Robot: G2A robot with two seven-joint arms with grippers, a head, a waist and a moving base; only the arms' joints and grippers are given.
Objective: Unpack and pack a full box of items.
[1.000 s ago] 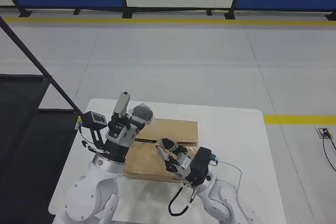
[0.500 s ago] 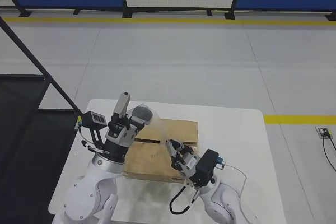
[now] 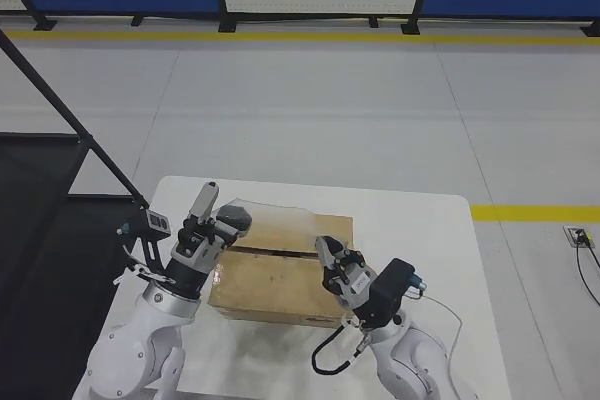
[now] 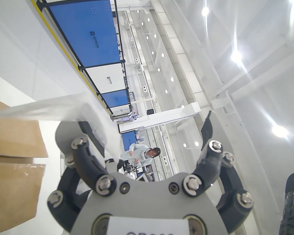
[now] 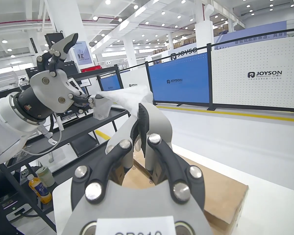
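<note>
A brown cardboard box [image 3: 270, 282] lies on the white table [image 3: 420, 230]. A thin white wrapping sheet [image 3: 275, 220] hangs stretched above the box between my two grippers. My right gripper [image 5: 140, 116] is shut on one end of the sheet [image 5: 127, 96], over the box's right part [image 5: 223, 196]. My left gripper [image 3: 208, 222] stands open at the box's left end, pointing upward. In the left wrist view its fingers [image 4: 88, 133] are spread wide, and the sheet [image 4: 51, 110] lies against one of them, beside the box [image 4: 12, 147]. The right wrist view shows that left gripper [image 5: 81, 72] with the sheet clinging to its lower finger.
A black metal rack [image 3: 40, 230] stands close to the table's left side, with bottles [image 5: 39, 188] on its lower shelf. Bare table surface lies right of the box. Blue and white fence panels [image 5: 181, 81] stand far behind.
My right gripper has moved rightward along the box, pulling the sheet out long. My left arm has shifted left and lower, and the sheet still lies against one of its fingers.
</note>
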